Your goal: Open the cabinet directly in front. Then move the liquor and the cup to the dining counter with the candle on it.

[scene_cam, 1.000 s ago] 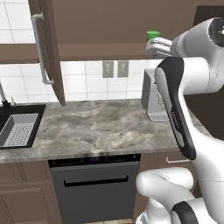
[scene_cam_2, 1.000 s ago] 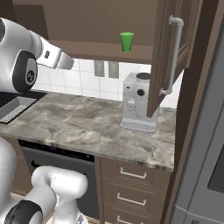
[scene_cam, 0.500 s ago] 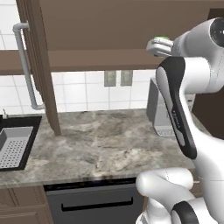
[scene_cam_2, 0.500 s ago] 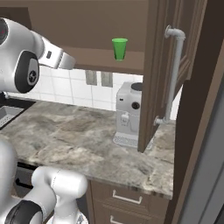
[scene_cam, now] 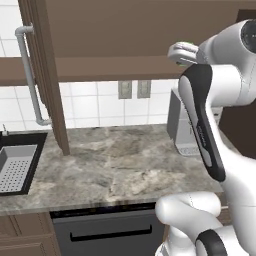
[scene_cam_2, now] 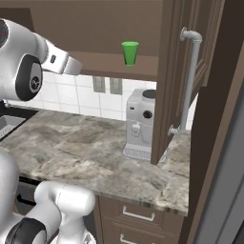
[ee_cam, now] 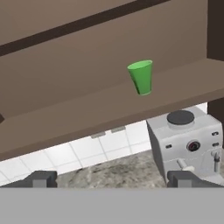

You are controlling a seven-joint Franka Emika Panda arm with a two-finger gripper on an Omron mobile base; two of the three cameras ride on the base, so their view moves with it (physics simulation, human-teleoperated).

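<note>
You see the cup (ee_cam: 141, 77) upright about midway back on the cabinet (ee_cam: 87, 78) shelf, upper centre of the hand view, with free shelf on both sides. Your gripper (ee_cam: 111, 178) stands wide and empty below it.

Cabinet (scene_cam_2: 174, 71): dark brown wood, matt, raised-panel doors with smooth satin silver metal bar handles (scene_cam_2: 189, 81); cup (ee_cam: 141, 77): bright green plastic, smooth, slight sheen. Counter (scene_cam: 115, 165): grey-brown marbled stone, polished; backsplash (scene_cam: 95, 102): glossy white tile. Coffee machine (scene_cam_2: 140, 124): pale grey plastic, smooth; sink (scene_cam: 15, 167): black, matt.
</note>
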